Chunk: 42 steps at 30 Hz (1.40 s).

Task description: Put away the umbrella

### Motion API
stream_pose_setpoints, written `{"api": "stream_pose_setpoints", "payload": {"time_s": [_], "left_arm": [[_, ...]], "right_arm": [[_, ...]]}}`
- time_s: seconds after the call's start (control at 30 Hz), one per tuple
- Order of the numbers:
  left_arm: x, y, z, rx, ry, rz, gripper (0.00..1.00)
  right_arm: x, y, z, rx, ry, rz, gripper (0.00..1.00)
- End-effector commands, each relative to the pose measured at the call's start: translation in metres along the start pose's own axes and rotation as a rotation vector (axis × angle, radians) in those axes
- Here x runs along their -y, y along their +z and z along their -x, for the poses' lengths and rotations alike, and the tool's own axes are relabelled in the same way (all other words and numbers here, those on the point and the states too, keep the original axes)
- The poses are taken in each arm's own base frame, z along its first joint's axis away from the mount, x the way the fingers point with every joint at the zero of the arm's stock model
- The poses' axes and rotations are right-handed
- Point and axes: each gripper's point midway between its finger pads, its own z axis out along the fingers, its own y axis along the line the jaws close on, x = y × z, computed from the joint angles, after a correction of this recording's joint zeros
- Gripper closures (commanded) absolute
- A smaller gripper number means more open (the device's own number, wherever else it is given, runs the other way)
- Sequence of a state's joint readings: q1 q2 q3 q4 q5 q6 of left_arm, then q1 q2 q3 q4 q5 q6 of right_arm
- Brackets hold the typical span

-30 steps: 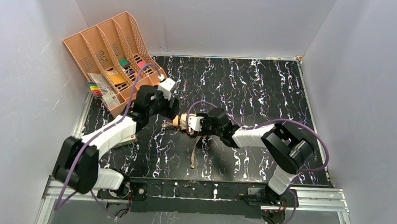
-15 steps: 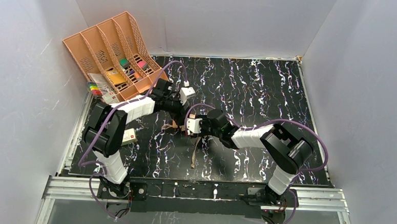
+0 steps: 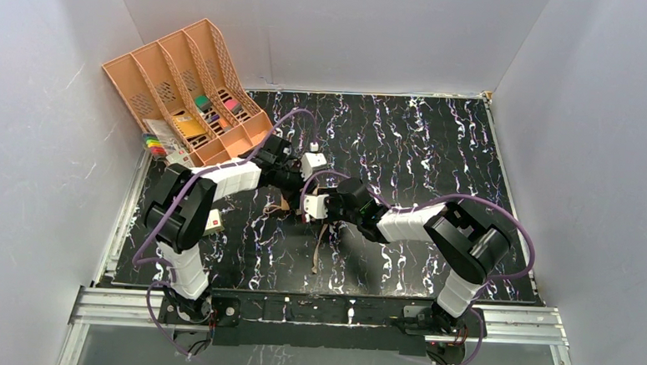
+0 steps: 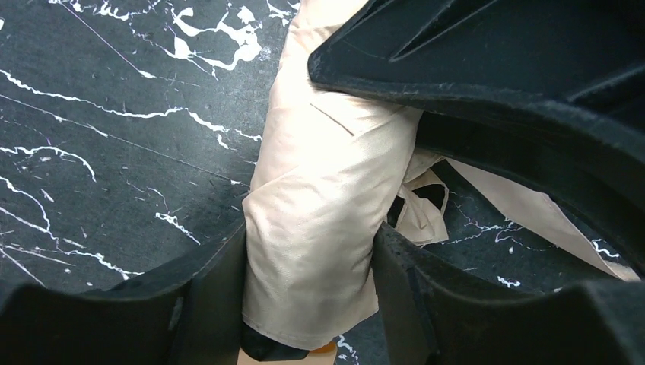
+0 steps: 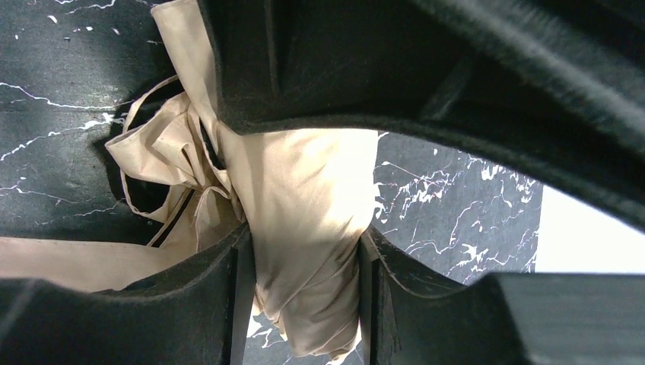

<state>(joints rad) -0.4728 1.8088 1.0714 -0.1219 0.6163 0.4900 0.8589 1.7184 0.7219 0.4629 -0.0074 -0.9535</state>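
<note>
The umbrella (image 3: 279,204) lies on the black marbled table (image 3: 439,147) at mid-left, mostly hidden under both grippers. Its strap (image 3: 317,247) trails toward the near edge. My left gripper (image 3: 291,185) is shut on the rolled tan fabric; in the left wrist view the umbrella (image 4: 312,190) fills the gap of the left gripper (image 4: 308,289). My right gripper (image 3: 312,207) is shut on it too; in the right wrist view the umbrella's fabric (image 5: 304,198) is pinched in the right gripper (image 5: 300,296), with loose folds to the left.
A peach-orange divided file tray (image 3: 154,73) leans at the back left with small coloured items in it. Coloured markers (image 3: 157,144) lie at its near end. A white card (image 3: 212,220) lies on the table by the left arm. Grey walls enclose three sides.
The left arm has swung its wrist rightward over the umbrella and its elbow has drawn in toward the tray. The umbrella's handle end is now more covered. The right arm has barely moved.
</note>
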Motion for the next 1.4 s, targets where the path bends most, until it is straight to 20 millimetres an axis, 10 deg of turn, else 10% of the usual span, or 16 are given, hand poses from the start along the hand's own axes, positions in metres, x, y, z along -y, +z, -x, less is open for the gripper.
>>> {"api": "stream_pose_setpoints", "payload": {"time_s": [0.0,0.4,0.67,1.03,1.37], "left_arm": [[0.015,0.01,-0.03,-0.101,0.03,-0.018,0.52],[0.022,0.011,-0.058,-0.196,0.019,0.01,0.92],[0.012,0.003,-0.06,-0.234,-0.057,0.101,1.0],[0.017,-0.007,-0.068,-0.312,-0.155,0.268,1.0],[0.031,-0.012,-0.099,-0.419,-0.281,0.359,1.0]], "right_arm": [[-0.077,-0.013,-0.042,-0.133,0.03,0.253,0.47],[-0.045,-0.018,-0.013,-0.052,0.072,0.163,0.32],[0.015,-0.068,0.021,0.0,0.416,-0.082,0.21],[-0.015,-0.131,0.025,-0.043,1.385,-0.205,0.24],[-0.05,-0.104,0.032,-0.013,1.822,-0.13,0.24]]}}
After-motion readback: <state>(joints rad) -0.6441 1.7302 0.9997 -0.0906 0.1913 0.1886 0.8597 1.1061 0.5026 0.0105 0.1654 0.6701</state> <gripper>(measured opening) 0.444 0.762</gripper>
